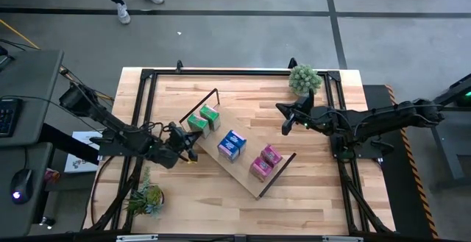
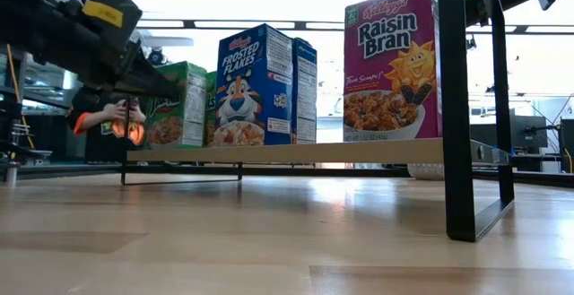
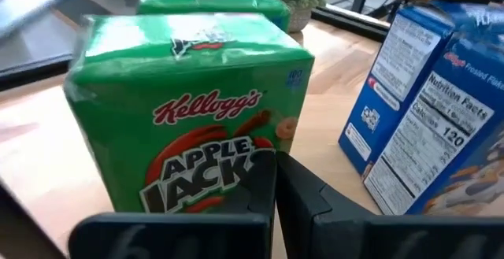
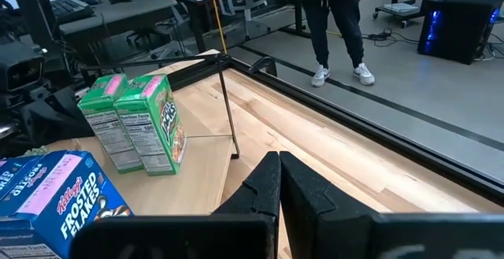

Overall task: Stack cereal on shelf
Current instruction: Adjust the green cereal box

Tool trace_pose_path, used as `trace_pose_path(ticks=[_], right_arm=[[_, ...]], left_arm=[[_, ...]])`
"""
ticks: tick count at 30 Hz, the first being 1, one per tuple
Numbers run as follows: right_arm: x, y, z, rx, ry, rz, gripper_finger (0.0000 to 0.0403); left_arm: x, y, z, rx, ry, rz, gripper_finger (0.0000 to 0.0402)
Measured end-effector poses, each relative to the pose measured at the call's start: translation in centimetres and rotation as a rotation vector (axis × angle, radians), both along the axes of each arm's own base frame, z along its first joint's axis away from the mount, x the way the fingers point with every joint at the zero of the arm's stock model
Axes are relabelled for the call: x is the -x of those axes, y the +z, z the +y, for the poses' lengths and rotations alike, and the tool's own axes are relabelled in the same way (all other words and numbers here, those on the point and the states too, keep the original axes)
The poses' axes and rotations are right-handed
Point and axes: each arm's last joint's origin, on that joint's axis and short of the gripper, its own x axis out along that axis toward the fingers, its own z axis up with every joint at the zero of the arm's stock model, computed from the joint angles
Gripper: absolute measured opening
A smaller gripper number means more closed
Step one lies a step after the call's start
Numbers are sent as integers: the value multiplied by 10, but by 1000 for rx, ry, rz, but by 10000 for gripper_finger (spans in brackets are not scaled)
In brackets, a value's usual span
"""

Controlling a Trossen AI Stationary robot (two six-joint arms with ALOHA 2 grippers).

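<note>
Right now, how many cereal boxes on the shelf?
6, in pairs along the shelf: green boxes at the left gripper's end, blue boxes mid-board, pink boxes at the other end. None look hidden.

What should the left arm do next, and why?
Probably back its shut left gripper away from the Apple Jacks boxes: all six cereal boxes already stand on the shelf, and the right gripper is shut and clear of it.

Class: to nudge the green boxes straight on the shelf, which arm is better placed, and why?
Left. Its shut tool sits right beside the green boxes on the shelf; the right tool hangs farther off, near the plant.
</note>
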Motion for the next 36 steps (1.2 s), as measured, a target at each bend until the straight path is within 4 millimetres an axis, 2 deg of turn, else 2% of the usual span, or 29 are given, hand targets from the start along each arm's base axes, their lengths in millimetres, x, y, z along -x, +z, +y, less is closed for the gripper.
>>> trace_pose_path(ticks=[8, 12, 15, 19, 23, 26, 28, 32, 36], right_arm=[[0, 0, 0, 0, 0, 0, 0], [0, 0, 0, 0, 0, 0, 0], [0, 0, 0, 0, 0, 0, 0], [0, 0, 0, 0, 0, 0, 0], [0, 0, 0, -1, 3, 0, 0], [0, 0, 0, -1, 4, 0, 0], [0, 0, 0, -1, 4, 0, 0], [0, 0, 0, -1, 5, 0, 0], [0, 0, 0, 0, 1, -2, 0]], left_arm=[[0, 1, -2, -19, -39, 30, 0], [-6, 11, -11, -55, -133, 81, 0], [-13, 27, -20, -129, -213, 165, 0], [-20, 58, -35, -259, -341, 312, 0], [-17, 92, -39, -443, -337, 489, 0], [-4, 115, -22, -570, -172, 575, 0], [9, 127, -1, -554, -52, 581, 0], [43, 139, 43, -360, 138, 532, 0], [66, 137, 68, -159, 177, 489, 0]])
